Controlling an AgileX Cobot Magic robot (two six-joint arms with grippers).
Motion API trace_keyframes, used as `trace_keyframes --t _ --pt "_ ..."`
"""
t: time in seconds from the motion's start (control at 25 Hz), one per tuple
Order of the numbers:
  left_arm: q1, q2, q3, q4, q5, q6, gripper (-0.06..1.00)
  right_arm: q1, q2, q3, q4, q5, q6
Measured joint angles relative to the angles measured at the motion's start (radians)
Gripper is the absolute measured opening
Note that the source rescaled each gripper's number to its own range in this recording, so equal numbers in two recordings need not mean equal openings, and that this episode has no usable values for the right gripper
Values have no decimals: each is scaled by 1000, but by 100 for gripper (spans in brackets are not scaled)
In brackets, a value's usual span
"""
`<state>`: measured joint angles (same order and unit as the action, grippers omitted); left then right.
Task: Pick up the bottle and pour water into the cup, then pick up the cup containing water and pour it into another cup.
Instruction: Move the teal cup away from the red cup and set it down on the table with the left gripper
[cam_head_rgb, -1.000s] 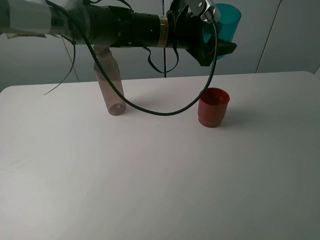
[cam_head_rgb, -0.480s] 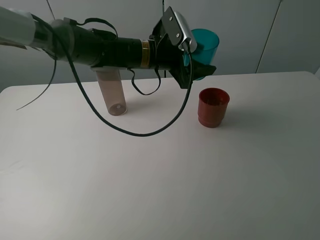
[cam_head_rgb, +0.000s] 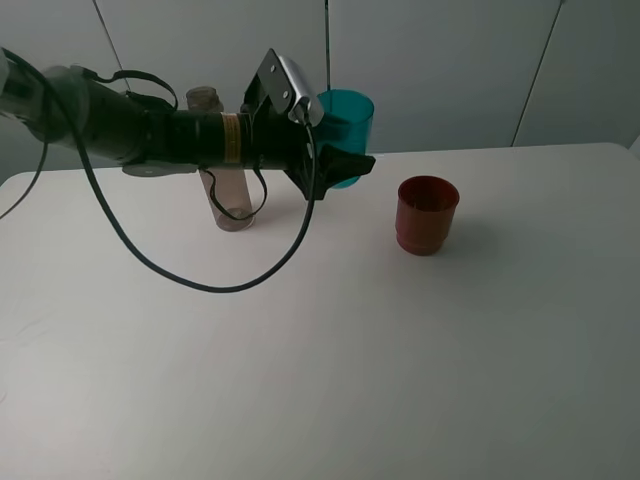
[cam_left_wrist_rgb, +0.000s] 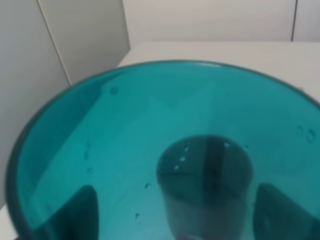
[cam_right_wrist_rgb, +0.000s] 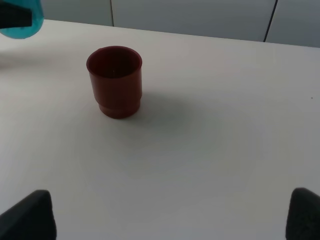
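My left gripper (cam_head_rgb: 338, 152) is shut on the teal cup (cam_head_rgb: 347, 128) and holds it upright, above the table, left of the red cup (cam_head_rgb: 427, 214). The left wrist view looks down into the teal cup (cam_left_wrist_rgb: 150, 135); droplets cling to its inner wall and the dark fingers (cam_left_wrist_rgb: 75, 215) show through it. The smoky bottle (cam_head_rgb: 222, 180) stands on the table behind the left arm. The red cup (cam_right_wrist_rgb: 115, 80) stands upright in the right wrist view, and an edge of the teal cup (cam_right_wrist_rgb: 20, 20) shows there too. My right gripper (cam_right_wrist_rgb: 167, 220) is open and empty, some way from the red cup.
The white table (cam_head_rgb: 320, 350) spreads wide in front. A black cable (cam_head_rgb: 200, 285) hangs from the left arm in a loop above the table. Grey wall panels (cam_head_rgb: 450, 60) stand behind the table's far edge.
My left arm has drawn back to the left and lower with the teal cup, away from above the red cup. The teal cup has stayed upright.
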<state>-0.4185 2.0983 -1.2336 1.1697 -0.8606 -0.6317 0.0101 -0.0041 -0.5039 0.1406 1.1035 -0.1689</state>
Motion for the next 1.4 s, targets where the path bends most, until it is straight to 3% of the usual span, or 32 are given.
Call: trace_keyframes --t 0.36,0.64,0.88,1.08,1.4 --pt "48 67 14 142 -43 -8 6 0 0 0 0 0 0" --pt "48 159 14 151 -113 126 6 0 0 0 0 0 0" --pt "48 220 14 105 -185 228 6 0 0 0 0 0 0" --pt "48 289 14 6 -278 258 6 0 0 0 0 0 0" --pt "50 364 -22 -14 -308 292 6 0 0 0 0 0 0"
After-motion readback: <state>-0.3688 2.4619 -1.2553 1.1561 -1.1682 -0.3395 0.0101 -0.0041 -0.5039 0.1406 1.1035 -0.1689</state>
